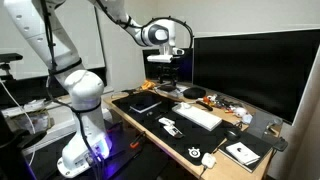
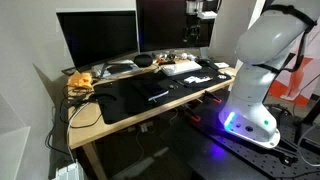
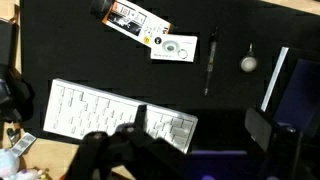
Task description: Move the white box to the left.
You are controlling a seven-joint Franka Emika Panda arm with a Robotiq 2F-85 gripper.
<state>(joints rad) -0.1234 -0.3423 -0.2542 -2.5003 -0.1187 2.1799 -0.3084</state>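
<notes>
The white box is small and flat with a faint grey ring on top. It lies on the black desk mat in front of the long white keyboard, next to a narrow white gadget with dark marks. In an exterior view the box shows as a small white patch in front of the keyboard. My gripper is open and empty, and hangs well above the desk near the keyboard's end in both exterior views.
A black pen and a small round object lie beside the box. A dark tablet lies on the mat, and a big monitor stands behind the desk. A mouse, a white square pad and cable clutter lie at the desk's ends.
</notes>
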